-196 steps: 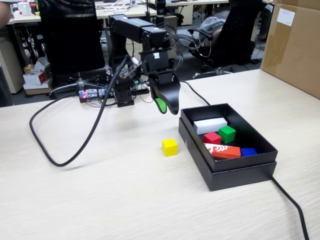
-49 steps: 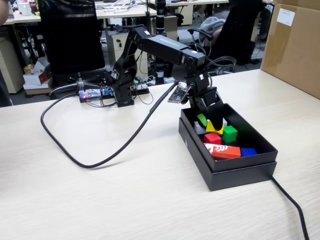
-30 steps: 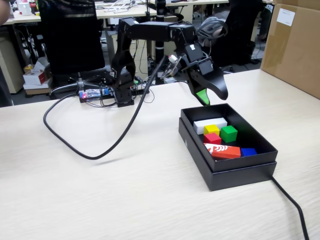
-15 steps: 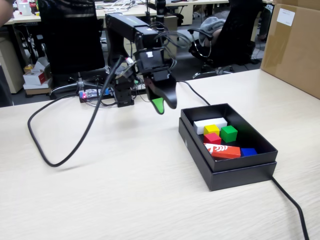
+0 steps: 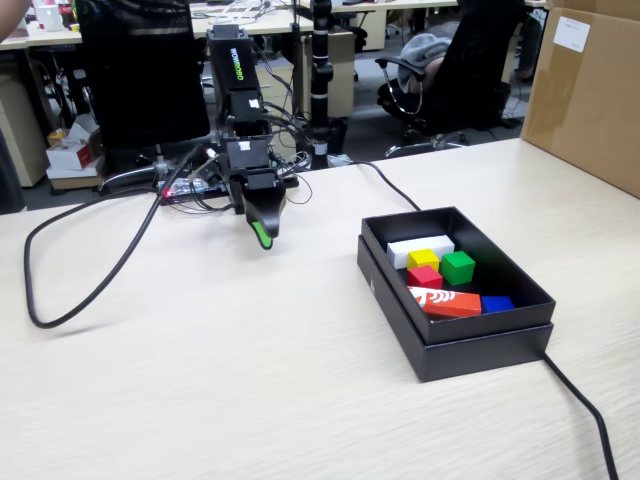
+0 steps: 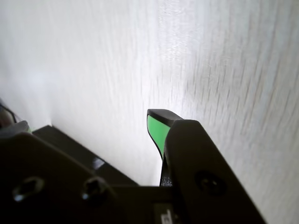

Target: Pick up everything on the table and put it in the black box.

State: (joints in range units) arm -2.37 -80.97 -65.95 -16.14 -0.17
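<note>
Four cubes (image 5: pixel 424 258) in black box (image 5: pixel 440 345), apparently.

An open-plan office stretches behind a light wood-grain bench (image 5: pixel 200 380), seen in the fixed view. Two black office chairs (image 5: pixel 140 75) stand beyond the bench's far edge, one at the left and another (image 5: pixel 470 70) toward the right. A large brown cardboard carton (image 5: pixel 585 90) sits at the far right corner. Desks with clutter (image 5: pixel 240 15) line the back, and small boxes (image 5: pixel 70 150) rest on the floor at the left.
</note>
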